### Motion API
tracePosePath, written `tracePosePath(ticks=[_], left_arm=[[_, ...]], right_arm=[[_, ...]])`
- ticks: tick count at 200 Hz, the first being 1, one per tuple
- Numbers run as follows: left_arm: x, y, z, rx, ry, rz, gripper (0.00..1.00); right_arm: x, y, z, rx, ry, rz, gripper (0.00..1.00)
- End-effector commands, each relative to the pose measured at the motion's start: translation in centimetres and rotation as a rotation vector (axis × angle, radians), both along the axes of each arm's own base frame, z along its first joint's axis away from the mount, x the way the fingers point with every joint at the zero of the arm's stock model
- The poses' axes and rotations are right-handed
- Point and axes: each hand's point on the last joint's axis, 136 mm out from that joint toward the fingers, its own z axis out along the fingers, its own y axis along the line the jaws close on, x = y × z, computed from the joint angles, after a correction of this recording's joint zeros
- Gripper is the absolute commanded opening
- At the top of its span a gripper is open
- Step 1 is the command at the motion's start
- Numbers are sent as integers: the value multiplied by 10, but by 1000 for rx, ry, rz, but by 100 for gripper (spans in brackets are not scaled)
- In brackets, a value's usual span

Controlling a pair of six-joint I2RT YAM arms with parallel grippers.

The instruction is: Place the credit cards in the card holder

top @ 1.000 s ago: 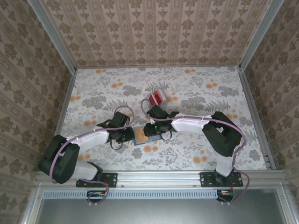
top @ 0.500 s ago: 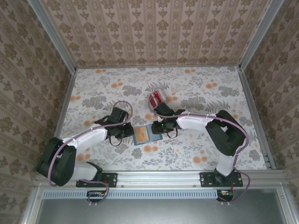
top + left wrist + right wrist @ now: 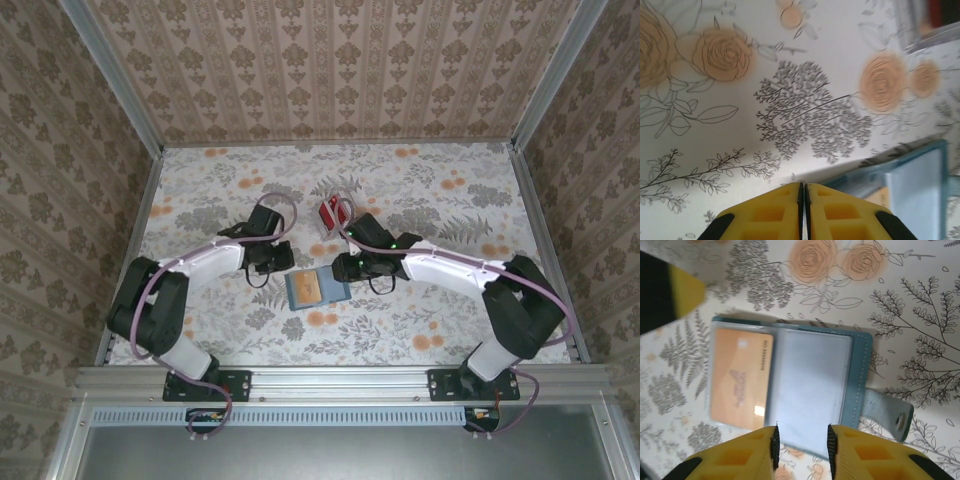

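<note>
The card holder (image 3: pixel 316 288) lies open and flat on the flowered table, teal with a tan pocket (image 3: pixel 740 380) and a blue pocket (image 3: pixel 807 385); its snap tab (image 3: pixel 890 412) sticks out to one side. The red credit cards (image 3: pixel 333 211) sit farther back, apart from it, and show blurred in the left wrist view (image 3: pixel 945 11). My left gripper (image 3: pixel 277 262) is shut just left of the holder (image 3: pixel 917 175), with nothing in it (image 3: pixel 801 186). To the holder's right, my right gripper (image 3: pixel 341 268) stands open over the edge of the blue pocket (image 3: pixel 801 439), holding nothing.
Patterned walls and metal rails (image 3: pixel 545 240) enclose the table on three sides. The tip of the left gripper's yellow finger (image 3: pixel 682 290) shows beyond the holder's far corner in the right wrist view.
Both grippers have drawn back from over the card holder, the left toward the back and the right to the right. The holder now lies uncovered and open.
</note>
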Motion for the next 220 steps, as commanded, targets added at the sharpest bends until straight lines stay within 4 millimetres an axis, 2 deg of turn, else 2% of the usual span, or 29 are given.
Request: tracePosePath(ticks=[1, 43, 70, 96, 136, 169, 220], left_arm=[[6, -5, -5, -7, -3, -48, 12], [-4, -5, -26, -14, 56, -50, 11], [-19, 2, -35, -12, 84, -32, 11], [-38, 11, -39, -12, 97, -8, 11], [-70, 23, -40, -12, 104, 30, 11], [-92, 24, -48, -27, 123, 60, 11], [-119, 8, -48, -22, 117, 46, 11]], right_arm=[[-28, -7, -19, -11, 87, 33, 31], [-52, -9, -55, 3, 182, 26, 26], [-49, -8, -67, -9, 194, 6, 25], [-33, -6, -73, -39, 169, -23, 24], [9, -15, -71, -70, 108, -120, 21], [29, 8, -65, -29, 109, -73, 21], [54, 37, -67, -21, 125, -15, 21]])
